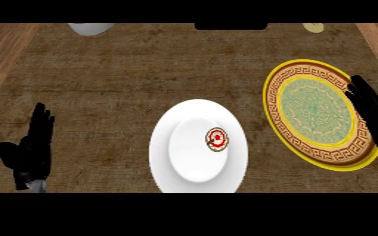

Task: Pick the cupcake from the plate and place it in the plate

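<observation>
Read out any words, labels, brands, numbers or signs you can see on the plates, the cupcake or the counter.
There is no readable text.
cupcake: red and white decoration on top, no letters.
yellow plate: key-pattern border and ornament, no words.
white plate: no writing.
counter: no writing.

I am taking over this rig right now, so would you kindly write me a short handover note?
The left hand is open, resting at the view's left edge, holding nothing.
The right hand is open at the view's right edge, overlapping the right rim of the patterned plate.
The cupcake sits on the white plate, right of its middle.
Done: nothing yet.
Left: grasp the cupcake and set it on the patterned plate.
</observation>
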You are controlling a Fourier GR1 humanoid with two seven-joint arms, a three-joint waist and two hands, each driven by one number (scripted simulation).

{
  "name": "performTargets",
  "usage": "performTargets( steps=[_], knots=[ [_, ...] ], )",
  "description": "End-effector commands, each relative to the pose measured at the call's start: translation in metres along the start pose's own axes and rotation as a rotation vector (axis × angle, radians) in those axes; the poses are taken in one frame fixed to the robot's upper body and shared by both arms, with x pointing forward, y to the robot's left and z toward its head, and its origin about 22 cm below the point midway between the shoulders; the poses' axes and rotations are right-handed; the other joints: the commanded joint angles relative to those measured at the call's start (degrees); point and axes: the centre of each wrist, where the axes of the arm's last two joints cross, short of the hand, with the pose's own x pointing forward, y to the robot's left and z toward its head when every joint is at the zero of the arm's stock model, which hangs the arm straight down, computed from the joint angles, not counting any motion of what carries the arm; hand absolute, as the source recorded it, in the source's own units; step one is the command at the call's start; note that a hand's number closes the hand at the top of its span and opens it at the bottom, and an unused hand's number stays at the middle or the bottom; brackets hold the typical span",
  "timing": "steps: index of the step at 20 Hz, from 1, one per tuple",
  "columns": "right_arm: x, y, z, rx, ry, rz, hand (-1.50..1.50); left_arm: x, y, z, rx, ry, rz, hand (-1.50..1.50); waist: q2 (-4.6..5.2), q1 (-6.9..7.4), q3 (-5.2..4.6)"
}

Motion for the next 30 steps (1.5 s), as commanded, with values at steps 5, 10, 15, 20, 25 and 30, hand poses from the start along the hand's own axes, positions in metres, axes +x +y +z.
performTargets(
  steps=[5, 10, 15, 20, 25, 30],
  knots=[
    [0.073, 0.123, -0.048, 0.737, -0.335, -0.140, 1.50, 0.042, -0.042, -0.016, -0.298, -0.105, -0.044, 0.00, 1.44, 5.48, -0.45],
    [0.072, 0.144, -0.069, 0.606, -0.566, -0.155, -1.50, 0.058, -0.054, -0.026, -0.408, -0.046, -0.032, 0.00, 1.64, 3.03, -0.51],
    [0.036, 0.151, -0.080, 0.912, -0.611, -0.074, -1.50, 0.064, -0.063, -0.028, -0.393, -0.005, -0.048, 0.00, 0.85, 1.88, -0.69],
    [0.038, 0.140, -0.100, 1.009, -0.676, 0.175, -1.50, 0.068, -0.067, -0.026, -0.426, -0.020, -0.048, 0.00, 0.52, 1.57, -0.77],
    [0.066, 0.134, -0.127, 1.025, -0.684, 0.310, -1.50, 0.067, -0.053, -0.039, -0.392, 0.002, -0.034, 0.00, 0.27, 0.45, -0.88],
    [0.059, 0.171, -0.112, 1.087, -0.691, 0.395, -1.50, 0.068, -0.066, -0.045, -0.381, 0.006, -0.043, 0.00, 0.06, -0.54, -0.90]
  ],
)
